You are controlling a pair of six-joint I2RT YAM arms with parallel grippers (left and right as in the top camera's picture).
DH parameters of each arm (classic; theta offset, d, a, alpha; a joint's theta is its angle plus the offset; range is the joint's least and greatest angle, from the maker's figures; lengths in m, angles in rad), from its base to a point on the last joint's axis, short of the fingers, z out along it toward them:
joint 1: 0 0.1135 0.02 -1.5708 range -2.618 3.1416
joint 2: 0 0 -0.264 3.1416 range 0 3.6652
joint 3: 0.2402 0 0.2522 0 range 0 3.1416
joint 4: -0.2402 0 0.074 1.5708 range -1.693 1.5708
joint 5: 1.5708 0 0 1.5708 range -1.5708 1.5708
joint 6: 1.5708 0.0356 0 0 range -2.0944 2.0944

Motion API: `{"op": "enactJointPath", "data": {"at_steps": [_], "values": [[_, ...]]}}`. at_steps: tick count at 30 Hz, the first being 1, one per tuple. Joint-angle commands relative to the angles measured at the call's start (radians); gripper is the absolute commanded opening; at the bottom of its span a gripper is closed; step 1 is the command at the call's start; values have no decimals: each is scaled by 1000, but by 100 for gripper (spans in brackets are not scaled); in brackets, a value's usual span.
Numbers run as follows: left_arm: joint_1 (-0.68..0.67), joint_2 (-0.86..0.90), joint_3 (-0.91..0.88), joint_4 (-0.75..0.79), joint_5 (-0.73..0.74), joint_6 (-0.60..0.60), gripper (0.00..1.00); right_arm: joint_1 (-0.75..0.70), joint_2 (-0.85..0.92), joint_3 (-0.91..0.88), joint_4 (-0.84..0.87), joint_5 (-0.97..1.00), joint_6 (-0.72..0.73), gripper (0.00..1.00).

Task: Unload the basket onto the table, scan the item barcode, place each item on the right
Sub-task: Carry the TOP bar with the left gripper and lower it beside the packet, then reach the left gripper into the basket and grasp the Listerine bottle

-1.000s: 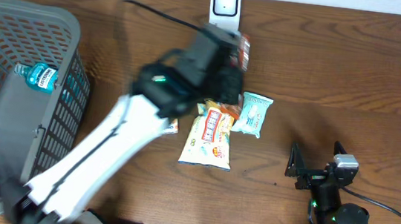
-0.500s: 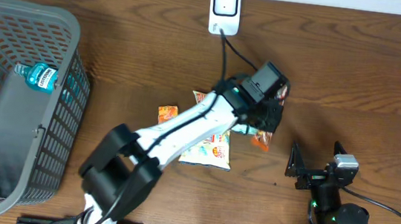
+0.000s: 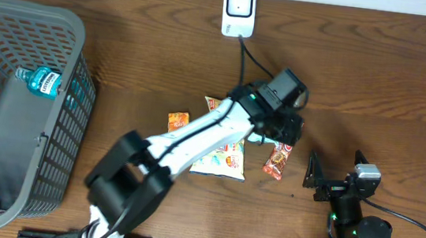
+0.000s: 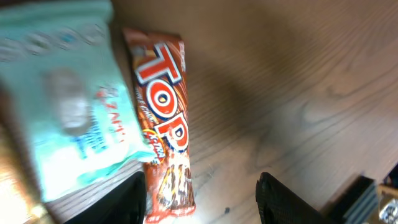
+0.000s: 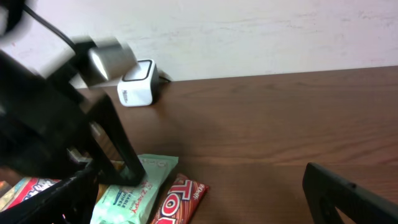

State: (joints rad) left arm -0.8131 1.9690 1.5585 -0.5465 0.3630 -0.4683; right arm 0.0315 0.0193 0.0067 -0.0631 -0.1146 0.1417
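Grey basket (image 3: pixel 30 11) holding teal bottle (image 3: pixel 41 81), left hand (image 3: pixel 285 130) spread over chocolate bar (image 3: pixel 277 159), right hand (image 3: pixel 335 168) spread.

A brown wooden table (image 5: pixel 280 118) is being shown across the frame, with a pale wall (image 5: pixel 249 31) running along the top. A white scanner (image 5: pixel 138 84) is being seen standing at the upper left, close to the wall. The left side is being filled by the blurred, dark left arm (image 5: pixel 37 130), with one finger (image 5: pixel 121 146) being pointed down at the upper edge of a mint-green packet (image 5: pixel 127 193); contact cannot be told. A red chocolate bar (image 5: pixel 177 202) is being seen lying just right of that packet at the bottom edge. The right gripper (image 5: pixel 202 183) is being held spread wide, one of its dark jaws being shown at the lower right.
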Motion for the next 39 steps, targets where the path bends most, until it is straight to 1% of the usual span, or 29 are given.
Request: {"op": "enactJointPath", "data": {"at_steps": [1, 6, 10, 13, 16, 19, 23, 26, 28, 32, 33, 37, 39], "values": [[53, -139, 8, -44, -97, 44, 56, 6, -1, -1, -4, 4, 7, 99], [159, -321, 27, -153, -258, 112, 56, 6, -1, -1, -4, 4, 7, 99], [289, -468, 45, -208, -380, 117, 57, 6, -1, -1, -4, 4, 7, 99], [426, -568, 45, -217, -444, 116, 66, 6, -1, -1, -4, 4, 7, 99], [592, -638, 45, -224, -443, 116, 68, 6, -1, -1, -4, 4, 7, 99], [758, -673, 45, -240, -443, 116, 69, 6, -1, -1, -4, 4, 7, 99], [964, -670, 44, -321, -443, 115, 69, 6, -1, -1, -4, 4, 7, 99], [1083, -646, 36, -417, -442, 86, 69, 6, -1, -1, -4, 4, 7, 99], [1139, -623, 20, -455, -442, 71, 69, 6, -1, -1, -4, 4, 7, 99], [1218, -552, -10, -482, -442, 61, 69, 6, -1, -1, -4, 4, 7, 99], [1235, -520, -10, -490, -442, 41, 69, 6, -1, -1, -4, 4, 7, 98], [1255, -411, -10, -489, -442, 18, 70, 6, -1, -1, -4, 4, 7, 99], [1255, -355, -10, -481, -443, 21, 77, 6, -1, -1, -4, 4, 7, 99]]}}
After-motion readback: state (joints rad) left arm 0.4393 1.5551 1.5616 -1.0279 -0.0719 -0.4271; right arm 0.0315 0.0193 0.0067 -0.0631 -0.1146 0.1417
